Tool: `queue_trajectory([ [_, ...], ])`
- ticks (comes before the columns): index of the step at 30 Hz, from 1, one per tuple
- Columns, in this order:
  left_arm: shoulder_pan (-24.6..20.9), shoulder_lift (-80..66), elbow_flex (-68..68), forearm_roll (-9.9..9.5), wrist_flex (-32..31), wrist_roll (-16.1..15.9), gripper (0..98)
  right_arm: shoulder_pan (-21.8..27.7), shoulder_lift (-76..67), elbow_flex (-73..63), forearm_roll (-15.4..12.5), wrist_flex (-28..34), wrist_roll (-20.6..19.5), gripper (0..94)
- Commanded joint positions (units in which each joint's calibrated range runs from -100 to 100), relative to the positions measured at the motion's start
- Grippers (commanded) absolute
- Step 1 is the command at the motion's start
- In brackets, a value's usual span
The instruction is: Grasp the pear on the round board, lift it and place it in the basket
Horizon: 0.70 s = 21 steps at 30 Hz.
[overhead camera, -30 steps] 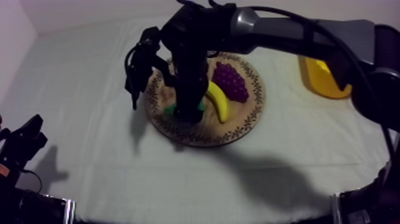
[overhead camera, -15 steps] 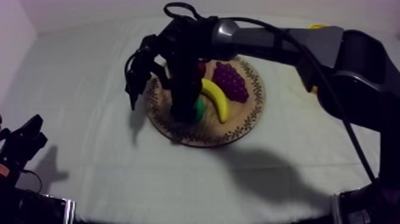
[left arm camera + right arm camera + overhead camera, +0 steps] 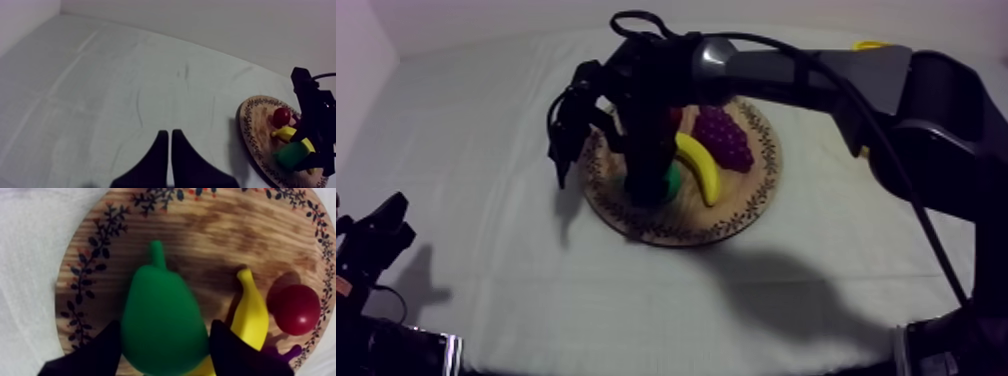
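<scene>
The pear (image 3: pixel 161 319) between the matt black fingers (image 3: pixel 94 354) of the right claw (image 3: pixel 164 344) looks like smooth plastic; the board (image 3: pixel 215 235) under it is grained wood; the worktop cloth (image 3: pixel 125 100) is matt and creased.

1. Taking the table's far edge as 12, bare grey-white cloth (image 3: pixel 486 130) lies open round the round wooden board with a patterned rim (image 3: pixel 666 236) from 5 o'clock through 9 to 11.
2. The black right arm (image 3: pixel 806 75) spans the cloth from 2 o'clock, barring that side.
3. On the board, the right gripper (image 3: pixel 166 333) clasps the green toy pear (image 3: pixel 160 298); one finger (image 3: pixel 240 353) fills the gap to the yellow toy banana (image 3: pixel 250 313) at 3.
4. A purple bunch of grapes (image 3: pixel 724 135) crowds 1, a small red fruit (image 3: pixel 296 309) 12.
5. The yellow basket (image 3: pixel 869 45) sits behind the arm.
</scene>
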<state>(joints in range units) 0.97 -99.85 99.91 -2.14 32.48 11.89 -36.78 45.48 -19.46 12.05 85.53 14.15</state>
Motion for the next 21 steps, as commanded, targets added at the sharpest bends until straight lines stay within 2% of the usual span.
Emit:
queue_trajectory([
  [1, 0.0, 0.0, 0.0, 0.01, 0.0, 0.0, 0.1, 0.0, -2.5, 0.4, -0.1, 1.3, 0.0, 39.9],
  [15, 0.0, 0.0, 0.0, 0.01, 0.0, 0.0, 0.1, -0.5, -25.7, -1.3, 1.4, 8.6, -0.4, 41.8],
  [21, 0.0, 0.0, 0.0, 0.01, 0.0, 0.0, 0.1, 1.1, -34.0, 0.3, 2.2, 11.5, -4.1, 41.7],
])
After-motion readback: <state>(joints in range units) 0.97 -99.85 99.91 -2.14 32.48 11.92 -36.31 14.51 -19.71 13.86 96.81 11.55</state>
